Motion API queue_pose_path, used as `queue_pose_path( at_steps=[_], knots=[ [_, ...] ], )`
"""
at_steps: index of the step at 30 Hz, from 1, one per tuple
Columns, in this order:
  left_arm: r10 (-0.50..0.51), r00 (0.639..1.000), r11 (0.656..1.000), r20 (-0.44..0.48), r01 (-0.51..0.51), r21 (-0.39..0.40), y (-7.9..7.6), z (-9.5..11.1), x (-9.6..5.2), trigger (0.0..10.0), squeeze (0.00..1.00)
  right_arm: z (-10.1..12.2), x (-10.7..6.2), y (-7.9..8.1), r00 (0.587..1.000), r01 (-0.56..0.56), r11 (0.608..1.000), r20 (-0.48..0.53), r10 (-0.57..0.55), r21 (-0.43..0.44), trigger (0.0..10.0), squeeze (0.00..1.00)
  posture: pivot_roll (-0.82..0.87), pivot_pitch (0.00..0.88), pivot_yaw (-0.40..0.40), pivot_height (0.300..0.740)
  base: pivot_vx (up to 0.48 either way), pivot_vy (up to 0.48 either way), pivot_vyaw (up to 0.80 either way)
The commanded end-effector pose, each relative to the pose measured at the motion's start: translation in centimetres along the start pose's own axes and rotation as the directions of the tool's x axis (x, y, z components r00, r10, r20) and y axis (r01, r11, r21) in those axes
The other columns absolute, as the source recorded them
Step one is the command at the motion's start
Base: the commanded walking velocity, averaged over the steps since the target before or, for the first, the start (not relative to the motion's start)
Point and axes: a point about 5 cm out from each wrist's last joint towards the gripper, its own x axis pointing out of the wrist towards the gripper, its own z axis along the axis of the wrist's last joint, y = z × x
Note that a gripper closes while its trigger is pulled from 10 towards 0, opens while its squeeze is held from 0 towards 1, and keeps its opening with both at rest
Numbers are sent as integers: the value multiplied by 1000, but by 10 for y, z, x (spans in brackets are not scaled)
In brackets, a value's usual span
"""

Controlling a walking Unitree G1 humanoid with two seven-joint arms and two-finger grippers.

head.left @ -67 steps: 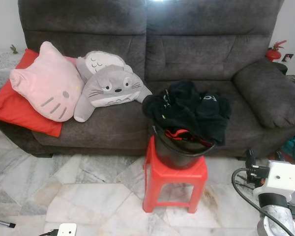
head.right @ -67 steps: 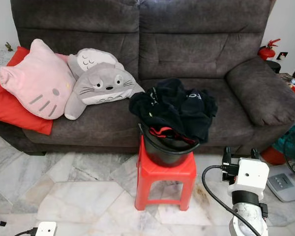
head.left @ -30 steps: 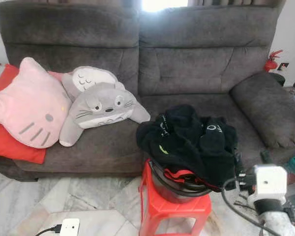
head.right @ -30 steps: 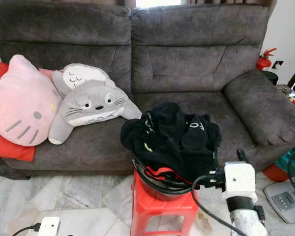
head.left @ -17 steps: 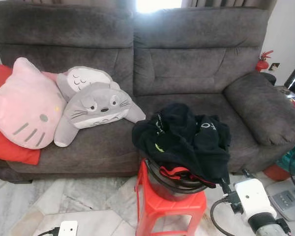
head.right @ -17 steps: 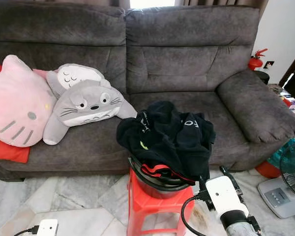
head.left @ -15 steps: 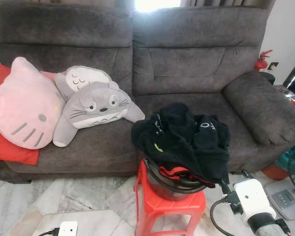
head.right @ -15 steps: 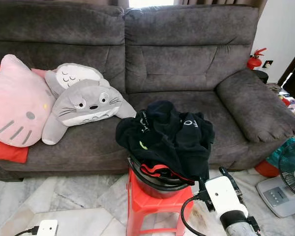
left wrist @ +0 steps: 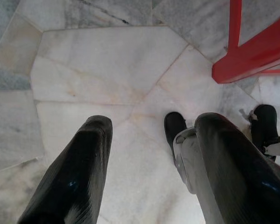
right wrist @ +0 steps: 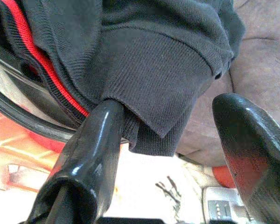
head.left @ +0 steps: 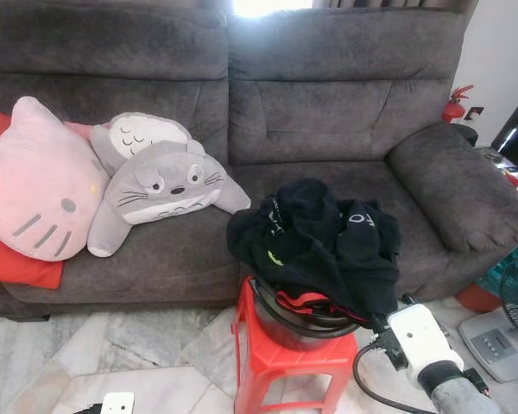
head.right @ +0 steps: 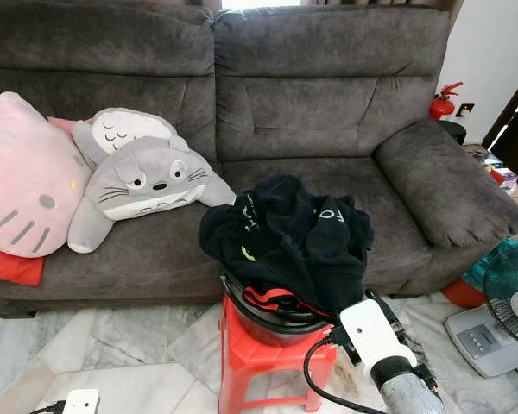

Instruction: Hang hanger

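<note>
Black clothes are lying in a soft heap on top of a black bucket, and some of them are hanging over its rim. A bit of red cloth is peeking out under the black ones. I cannot make out a hanger in the heap. The bucket is sitting on a red stool, and the stool is standing on a pale marble floor right in front of a gray sofa. The right gripper is reaching up to the hanging edge of the black clothes on the bucket's right side. Its two black fingers are standing wide apart, one is tucked just under the cloth edge, and they are not holding anything. The right arm's white wrist box is sitting just beside the bucket. The left gripper is hanging low over the floor near a leg of the red stool, and its fingers are apart too. On the sofa a gray cat-like plush is leaning against a pink cat pillow, with a red pillow under them. A white fan is standing on the floor to the right, and a red fire extinguisher is standing behind the sofa arm.
</note>
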Motion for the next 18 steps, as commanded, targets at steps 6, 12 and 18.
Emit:
queue_pose_path(
  at_steps=[6, 12, 18],
  knots=[
    [13, 1000, 1000, -13, -13, 2, 3, -4, -1, 10000, 0, -2, 3, -14, 997, 79, 997, -23, -79, -26, 10000, 0, -219, 57, -36, 740, 0, 0, 0],
    [14, 1000, 1000, -11, -14, 2, 3, -3, -1, 10000, 0, 2, 12, -20, 992, 124, 990, 7, -124, -69, 10000, 0, -217, 55, -37, 740, 0, 0, 0],
    [15, 1000, 1000, -9, -15, 1, 2, -3, -1, 10000, 0, 5, 19, -26, 989, 149, 976, 26, -147, -159, 10000, 0, -213, 55, -38, 740, 0, 0, 0]
  ],
)
